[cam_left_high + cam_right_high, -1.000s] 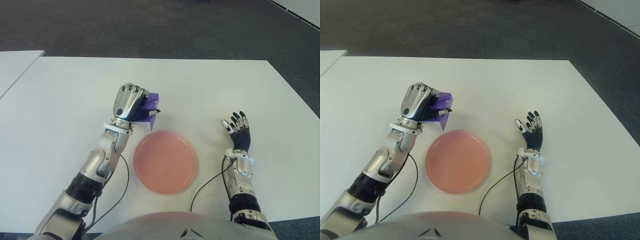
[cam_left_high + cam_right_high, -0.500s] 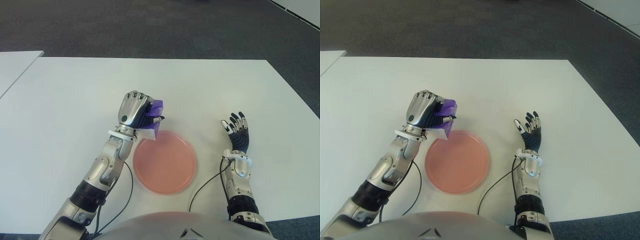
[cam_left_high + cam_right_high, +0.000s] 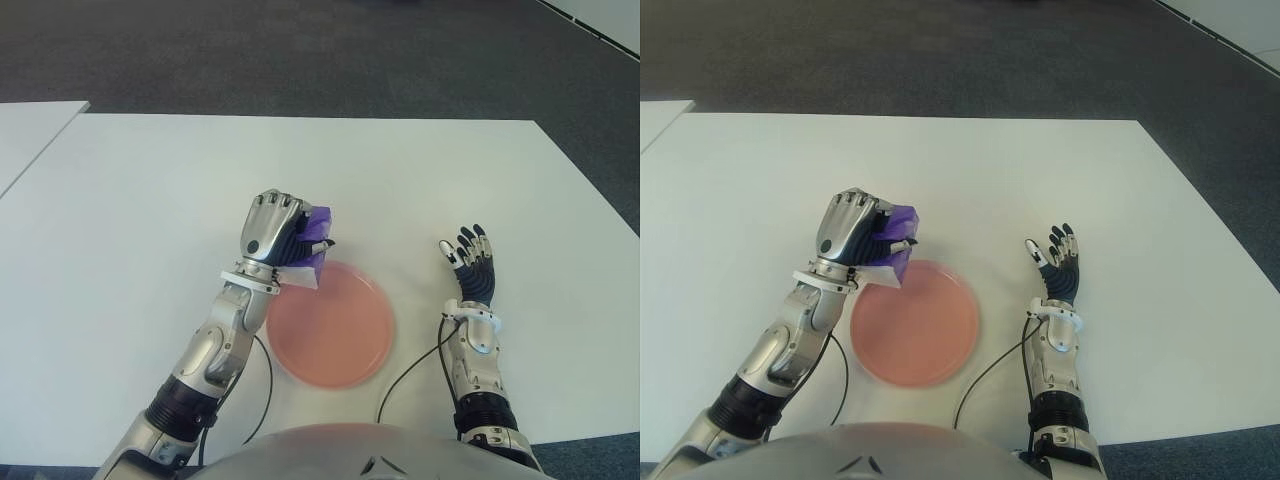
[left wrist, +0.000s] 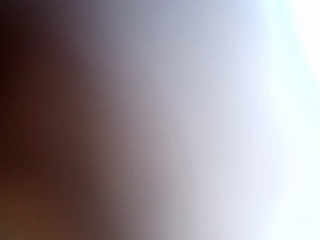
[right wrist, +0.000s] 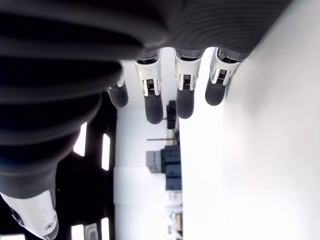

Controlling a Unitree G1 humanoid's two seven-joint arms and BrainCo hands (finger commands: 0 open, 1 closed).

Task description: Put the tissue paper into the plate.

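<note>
The left hand (image 3: 272, 228) clenches the purple tissue paper (image 3: 314, 232) just over the far-left rim of the pink plate (image 3: 335, 330). It should travel further over the plate's centre before letting go. The right hand (image 3: 472, 265), fingers spread, shows right of the plate.

Silver-shelled arms with black joints and trailing black cables, each robot hand (image 3: 272, 228) dark-fingered.

Both eye views look forward and down from the head, sharing the white table (image 3: 150, 180) and pink plate (image 3: 915, 325). The right wrist view sits close behind its own fingers (image 5: 152, 100); the left wrist view shows nothing legible
</note>
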